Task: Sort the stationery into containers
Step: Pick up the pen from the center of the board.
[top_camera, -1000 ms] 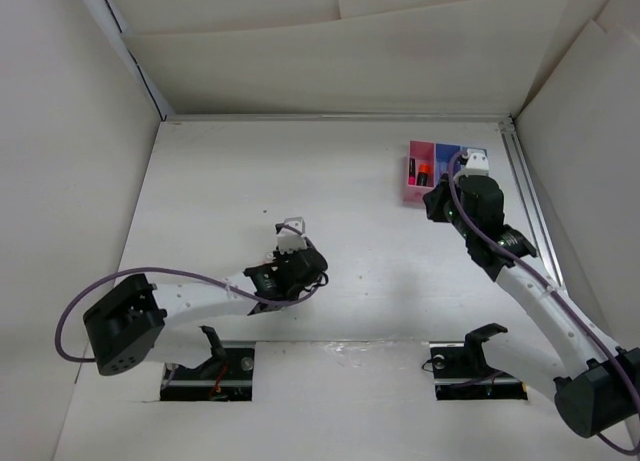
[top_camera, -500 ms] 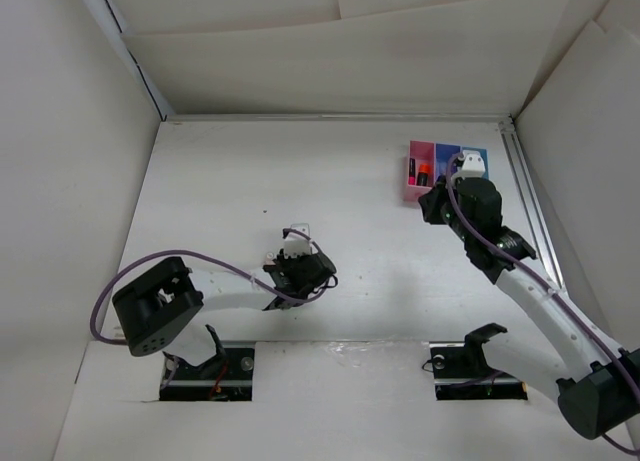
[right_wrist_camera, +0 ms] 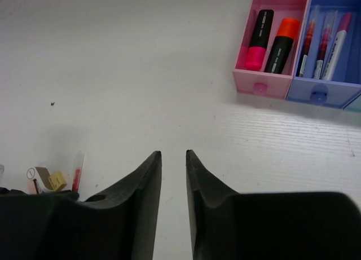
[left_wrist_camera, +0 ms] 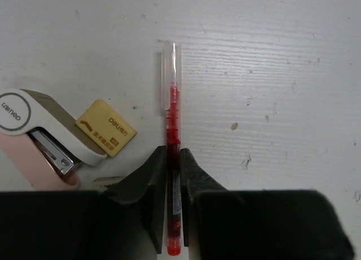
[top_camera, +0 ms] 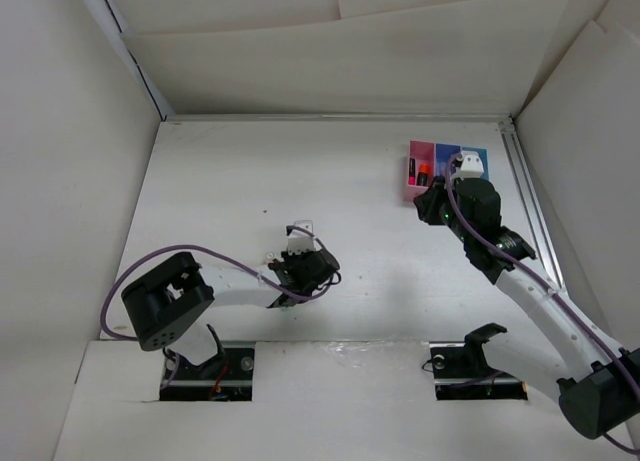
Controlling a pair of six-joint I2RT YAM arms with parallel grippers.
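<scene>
My left gripper (left_wrist_camera: 173, 153) is shut on a thin red pen (left_wrist_camera: 172, 119) that lies on the white table, with its clear cap pointing away. A beige eraser (left_wrist_camera: 106, 127) lies just left of the pen. In the top view the left gripper (top_camera: 300, 266) is at the table's near middle. My right gripper (right_wrist_camera: 173, 154) is empty, its jaws a little apart, high over the table near the bins (top_camera: 440, 206). The pink bin (right_wrist_camera: 265, 86) holds two black highlighters, one pink-capped (right_wrist_camera: 258, 37) and one orange-capped (right_wrist_camera: 282, 43). The darker blue bin (right_wrist_camera: 321, 95) holds pens (right_wrist_camera: 324, 43). The light blue bin (top_camera: 480, 153) is mostly hidden.
A white and pink gadget marked "deli" (left_wrist_camera: 39, 130) lies left of the eraser, touching it. White walls close in the table on the left, back and right. A metal rail (top_camera: 530, 211) runs along the right edge beside the bins.
My left gripper has shifted slightly right and nearer while the left arm's elbow swung in. My right gripper has barely moved.
</scene>
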